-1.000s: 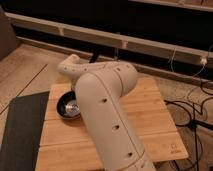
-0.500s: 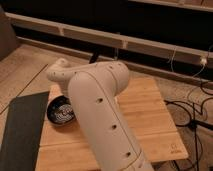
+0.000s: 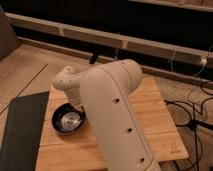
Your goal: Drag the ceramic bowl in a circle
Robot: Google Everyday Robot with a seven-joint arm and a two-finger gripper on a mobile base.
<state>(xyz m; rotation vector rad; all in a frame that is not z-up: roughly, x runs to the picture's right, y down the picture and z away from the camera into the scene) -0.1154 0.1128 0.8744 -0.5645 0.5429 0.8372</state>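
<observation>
The bowl is sitting on the wooden table, close to its left edge and near the middle of that side. A dark mat is lying on the floor just beside that left edge. Open tabletop is stretching to the right of and behind the bowl. The white arm is reaching over the table from the front, covering much of its middle. The gripper is sitting at the bowl's back-right rim, hidden behind the wrist; its state cannot be told. Cables are trailing on the floor to the right.
</observation>
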